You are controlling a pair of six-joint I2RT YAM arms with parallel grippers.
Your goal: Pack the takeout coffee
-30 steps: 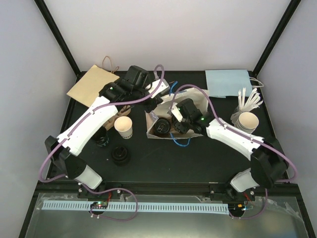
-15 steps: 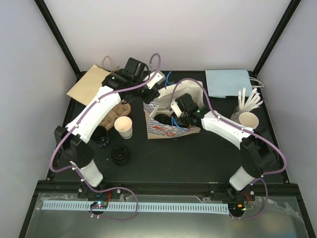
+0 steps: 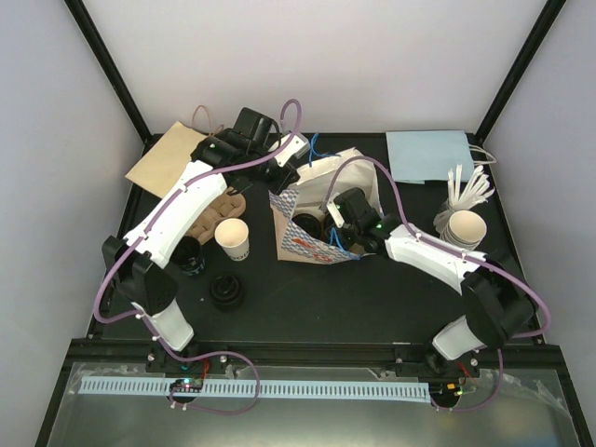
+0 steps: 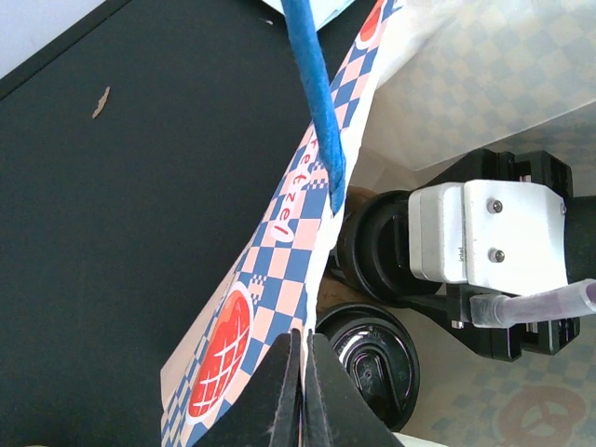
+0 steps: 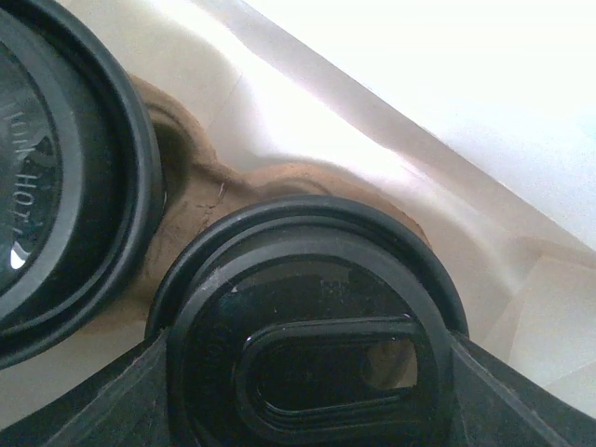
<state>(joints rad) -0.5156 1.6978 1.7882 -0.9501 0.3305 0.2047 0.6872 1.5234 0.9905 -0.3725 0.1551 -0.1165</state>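
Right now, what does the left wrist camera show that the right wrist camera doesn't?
Only the left wrist view shows the left pincer shut on the checkered paper bag rim, its blue handle, the black table and the right arm reaching inside. Only the right wrist view shows the right pincer closed around one lid, and raised lettering on the neighbouring lid. Both show the two black-lidded cups and the bag's pale inside.

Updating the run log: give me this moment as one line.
left gripper: shut on paper bag rim | right gripper: inside bag, closed around lidded cup | second lidded cup: in bag
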